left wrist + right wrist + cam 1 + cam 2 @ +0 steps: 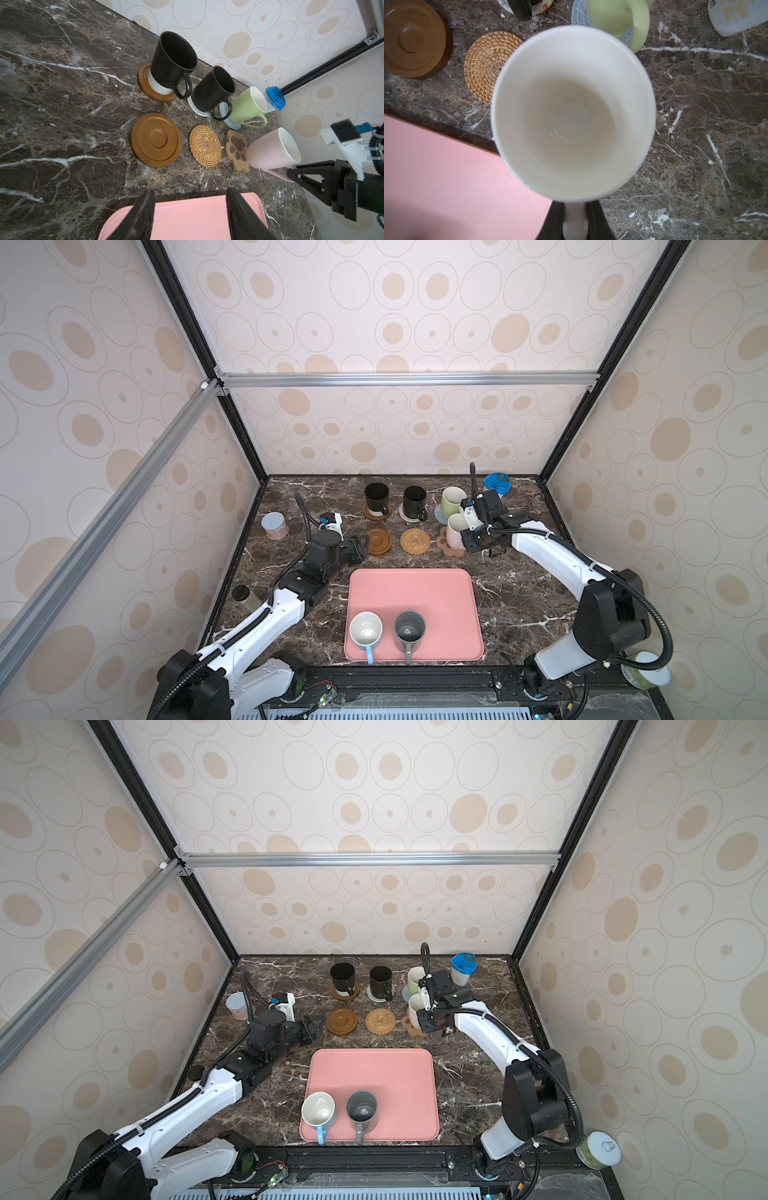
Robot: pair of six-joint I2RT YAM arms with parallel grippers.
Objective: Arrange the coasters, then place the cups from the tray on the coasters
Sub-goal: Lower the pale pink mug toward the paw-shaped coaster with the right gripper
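My right gripper [468,540] [575,220] is shut on the handle of the pale pink cup [456,530] [272,149], which leans over the brown paw coaster [451,551]; whether it rests there I cannot tell. My left gripper [364,545] [190,191] stands open and empty beside the bare brown disc coaster [378,541]. The rattan coaster [415,541] is bare too. Behind, two black cups [376,494] [414,501] and the light green cup [451,499] stand on coasters. The pink tray [415,589] holds the light blue cup [365,630] and the dark grey cup [409,630].
A grey-lidded jar [275,526] stands at the far left of the marble table. A blue-lidded white tub [496,485] sits in the back right corner, close behind my right wrist. Walls close the table on three sides.
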